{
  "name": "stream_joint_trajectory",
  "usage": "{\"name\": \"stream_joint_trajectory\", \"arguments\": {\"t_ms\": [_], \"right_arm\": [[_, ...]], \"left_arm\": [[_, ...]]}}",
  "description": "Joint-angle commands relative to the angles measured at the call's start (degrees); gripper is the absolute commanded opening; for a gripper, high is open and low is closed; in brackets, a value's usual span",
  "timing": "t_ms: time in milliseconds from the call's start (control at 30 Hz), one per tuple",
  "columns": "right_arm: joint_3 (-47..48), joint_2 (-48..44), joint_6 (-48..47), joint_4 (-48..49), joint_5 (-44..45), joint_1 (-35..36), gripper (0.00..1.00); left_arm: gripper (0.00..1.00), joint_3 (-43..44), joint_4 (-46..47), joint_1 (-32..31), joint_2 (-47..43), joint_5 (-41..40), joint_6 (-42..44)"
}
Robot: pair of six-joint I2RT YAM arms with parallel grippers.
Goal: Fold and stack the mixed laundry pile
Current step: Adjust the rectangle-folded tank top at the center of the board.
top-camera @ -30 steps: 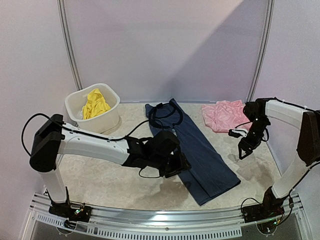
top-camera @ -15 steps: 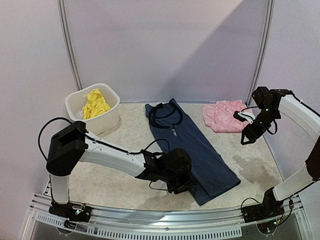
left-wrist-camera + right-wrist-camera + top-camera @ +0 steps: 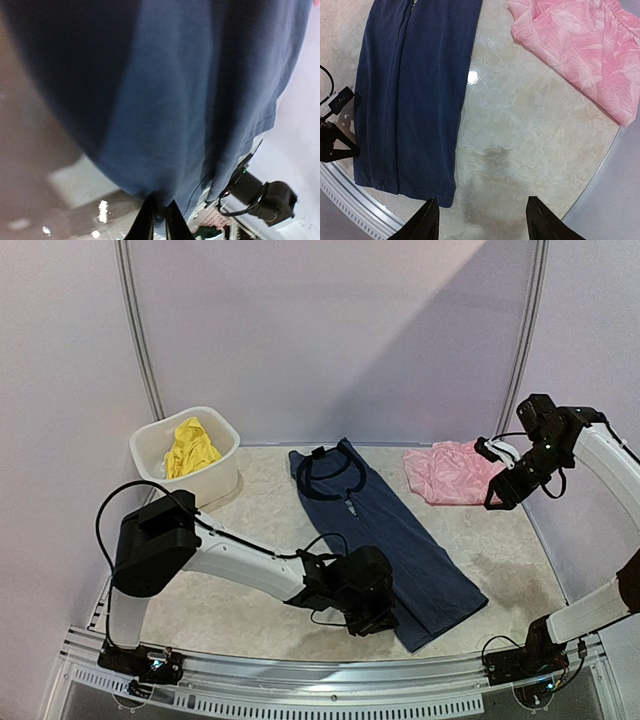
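Note:
A navy sleeveless top lies flat and lengthwise on the table, neck toward the back. My left gripper is at its near left hem corner. In the left wrist view the gripper is shut on a pinch of the navy top. My right gripper hangs open above the table's right side, nothing between its fingers. Below it show the navy top's hem and a pink ruffled piece. The pink piece lies at the back right. A yellow piece sits in the tub.
A white plastic tub stands at the back left. The metal rail of the table's near edge runs below the arms. Curved wall posts rise behind. Marble tabletop lies bare between the navy and pink garments.
My left gripper slid toward the near edge along the navy top and closed on its hem corner. The right arm rose and swung back to the right, near the pink piece.

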Motion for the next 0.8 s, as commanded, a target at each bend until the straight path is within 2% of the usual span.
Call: {"name": "stream_joint_trajectory", "arguments": {"t_ms": [0, 33, 200, 300, 500, 633, 667, 767], "right_arm": [[-1.07, -1.36, 0.99, 0.6, -0.74, -0.37, 0.6], [-1.66, -1.45, 0.99, 0.77, -0.97, -0.36, 0.61], [-3.58, -2.3, 1.34, 1.75, -3.94, -0.34, 0.6], [-4.57, -2.75, -0.53, 0.64, -10.28, -0.32, 0.6], [-11.94, -6.48, -7.19, 0.31, -15.8, 2.57, 0.58], [-11.88, -7.04, -10.12, -1.6, -16.97, 4.17, 0.58], [-12.11, -7.15, -10.95, -1.69, -16.76, 4.59, 0.58], [-12.91, -7.61, -14.08, -1.78, -14.87, 4.88, 0.59]], "left_arm": [[0.03, -4.05, 0.41, -0.62, -1.04, -0.79, -1.04], [0.0, -5.14, 0.45, -0.33, -1.95, -0.97, -0.54], [0.0, -14.61, -1.62, 1.89, -11.12, -2.83, 2.13], [0.0, -19.76, -5.38, 3.24, -17.46, -3.2, 4.49], [0.0, -26.32, -14.72, 6.66, -30.0, -6.06, 10.66], [0.0, -28.23, -19.83, 8.95, -35.05, -7.59, 14.13], [0.06, -28.27, -20.71, 9.26, -35.86, -7.72, 15.09], [0.31, -26.26, -25.53, 9.36, -36.51, -7.78, 18.51]]}}
